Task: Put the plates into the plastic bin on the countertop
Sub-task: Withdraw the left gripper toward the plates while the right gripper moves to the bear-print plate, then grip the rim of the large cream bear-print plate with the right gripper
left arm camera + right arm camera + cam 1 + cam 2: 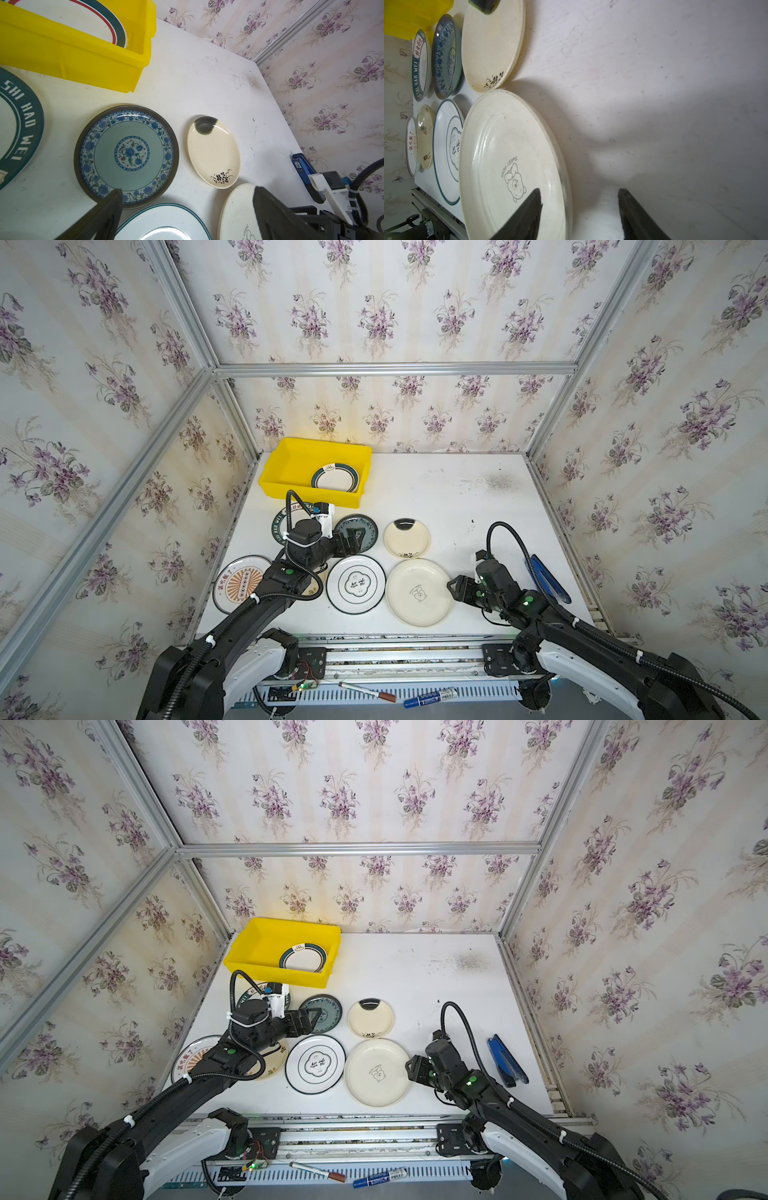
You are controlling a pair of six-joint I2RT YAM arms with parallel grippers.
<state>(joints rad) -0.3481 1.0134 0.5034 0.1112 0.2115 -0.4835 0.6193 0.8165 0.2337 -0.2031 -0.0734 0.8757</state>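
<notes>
Cream and glossy, the "Sweet Dear" plate (512,145) lies flat on the countertop (654,83), well apart from the yellow plastic bin (291,466). My right pincer (579,193) stands open astride its rim. It looks stiff, probably slippery and light, so I would pinch that raised lip.

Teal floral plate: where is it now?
In both top views the teal floral plate lies on the countertop left of centre, just in front of the yellow bin, beside the small cream plate, partly under the open left gripper.
</notes>
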